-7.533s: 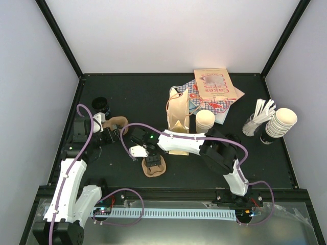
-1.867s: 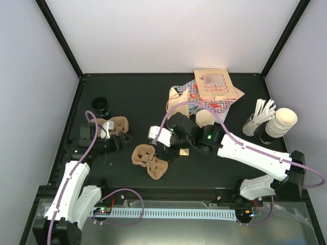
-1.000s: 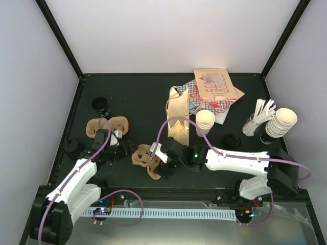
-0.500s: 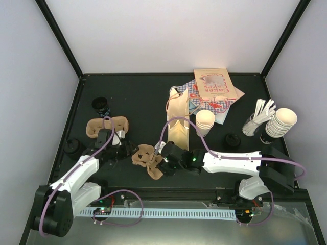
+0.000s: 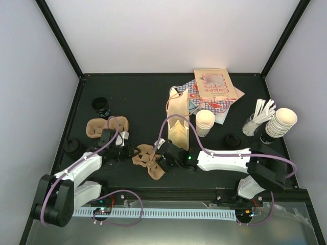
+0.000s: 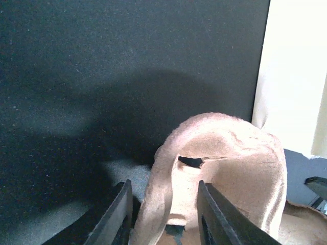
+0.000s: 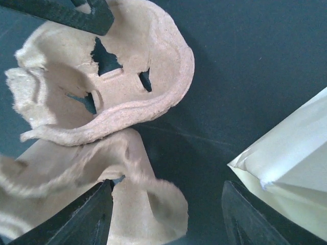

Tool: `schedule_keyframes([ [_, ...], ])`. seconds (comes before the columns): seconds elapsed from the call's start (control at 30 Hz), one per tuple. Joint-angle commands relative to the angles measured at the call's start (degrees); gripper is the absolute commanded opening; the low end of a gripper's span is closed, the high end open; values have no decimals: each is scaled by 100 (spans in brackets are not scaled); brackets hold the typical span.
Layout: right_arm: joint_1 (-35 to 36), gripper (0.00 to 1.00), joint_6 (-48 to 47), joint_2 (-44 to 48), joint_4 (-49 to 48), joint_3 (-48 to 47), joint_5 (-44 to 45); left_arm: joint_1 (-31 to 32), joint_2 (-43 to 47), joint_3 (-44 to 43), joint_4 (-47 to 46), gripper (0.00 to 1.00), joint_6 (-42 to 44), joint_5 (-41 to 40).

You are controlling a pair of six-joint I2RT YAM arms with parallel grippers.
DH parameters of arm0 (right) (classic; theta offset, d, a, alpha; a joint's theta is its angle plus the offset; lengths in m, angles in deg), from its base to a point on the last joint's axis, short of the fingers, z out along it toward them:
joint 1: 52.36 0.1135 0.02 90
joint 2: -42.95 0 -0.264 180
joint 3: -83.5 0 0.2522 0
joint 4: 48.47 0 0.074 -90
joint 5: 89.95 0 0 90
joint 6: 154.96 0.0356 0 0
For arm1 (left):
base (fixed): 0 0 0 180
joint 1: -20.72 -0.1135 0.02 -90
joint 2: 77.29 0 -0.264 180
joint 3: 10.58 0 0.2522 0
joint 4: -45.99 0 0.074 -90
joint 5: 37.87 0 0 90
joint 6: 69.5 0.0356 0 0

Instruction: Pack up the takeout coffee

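L gripper & R gripper each stood jaws apart astride the cup carrier, not yet clamped, takeout coffee well apart at back-L; prob. needed 2 firm rim bites, gentle pull.

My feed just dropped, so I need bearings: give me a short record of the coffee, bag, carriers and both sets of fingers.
coffee cup: lidded, upright, far left, untouched
paper bag: upright, centre
near carrier: on the near side of the bag, slightly left, between both arms
left fingers: straddling one end of the near carrier; grip unclear
right fingers: open over its other end
second carrier: left, just nearer than the coffee cup
coffee packed: no
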Motion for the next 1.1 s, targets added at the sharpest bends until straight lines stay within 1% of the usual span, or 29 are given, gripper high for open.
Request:
schedule_keyframes([
  [0.0,-27,60,5,-304,-265,-170,73,58,-95,14,-292,36,49,120],
  [0.1,-20,55,-2,-380,-335,-165,51,63,-133,24,-355,29,9,100],
  [0.27,-22,36,-42,-248,-381,-116,-26,63,-93,-57,-266,15,-35,15],
  [0.33,-21,30,-59,-181,-353,-86,-29,63,29,-142,-84,9,-16,-219],
  [0.4,-20,25,-57,-132,-300,-75,-26,63,235,-177,14,6,-45,-378],
  [0.5,-21,21,-50,-90,-180,-110,-87,54,614,-187,98,2,-119,-669],
  [0.67,-24,20,80,-107,56,-313,-287,45,1016,-137,-9,2,-255,-952],
  [0.83,-25,20,263,-229,306,-487,-382,45,972,-182,-165,2,-385,-1037],
  [1.07,-22,21,622,-245,219,-544,-708,36,970,-120,-516,2,-556,-1158],
])
